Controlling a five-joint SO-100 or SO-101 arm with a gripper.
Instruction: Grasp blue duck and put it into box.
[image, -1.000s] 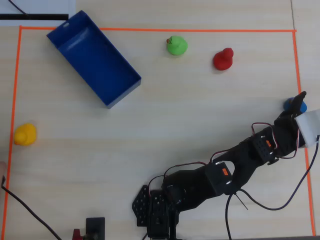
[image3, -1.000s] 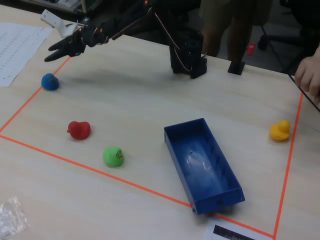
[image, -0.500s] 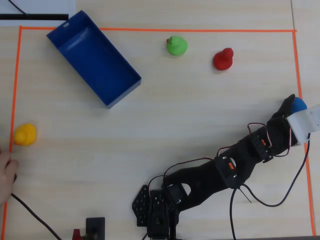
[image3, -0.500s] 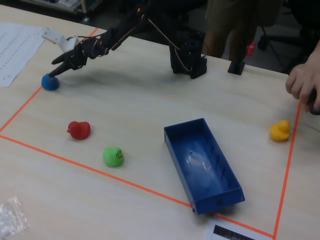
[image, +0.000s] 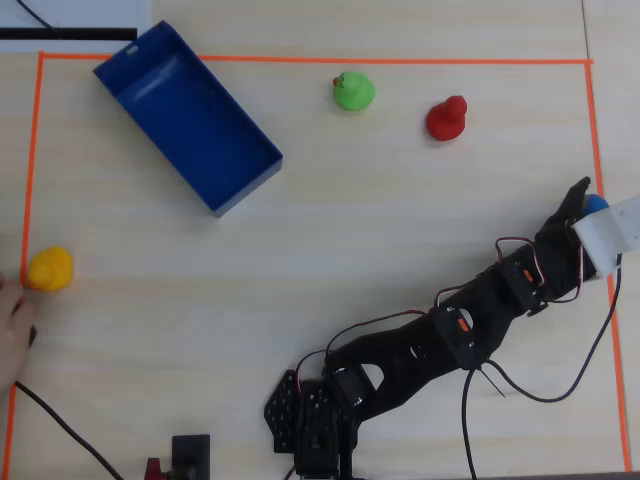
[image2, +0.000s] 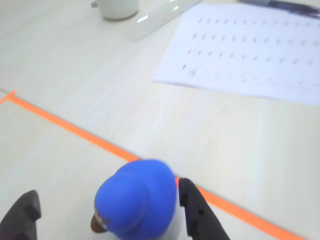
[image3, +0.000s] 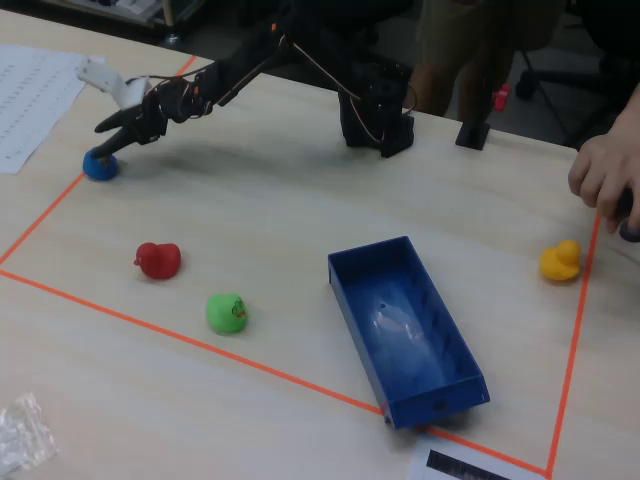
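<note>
The blue duck (image2: 137, 200) stands on the table just inside the orange tape line, its reddish beak at lower left in the wrist view. It also shows in the overhead view (image: 597, 204) at the far right and in the fixed view (image3: 99, 165) at the far left. My gripper (image2: 107, 220) is open and straddles the duck: the right finger (image2: 197, 215) is close against it and the left finger (image2: 22, 215) is well apart. The gripper also shows in the overhead view (image: 582, 198) and the fixed view (image3: 110, 140). The blue box (image: 250, 188) lies empty at upper left in the overhead view, far from the gripper, and at lower middle in the fixed view (image3: 440, 398).
A green duck (image: 353, 92) and a red duck (image: 446, 119) stand near the far tape line. A yellow duck (image: 49, 269) sits at the left edge beside a person's hand (image: 10, 330). A printed sheet (image2: 245, 50) and a white cup (image2: 117, 7) lie beyond the tape.
</note>
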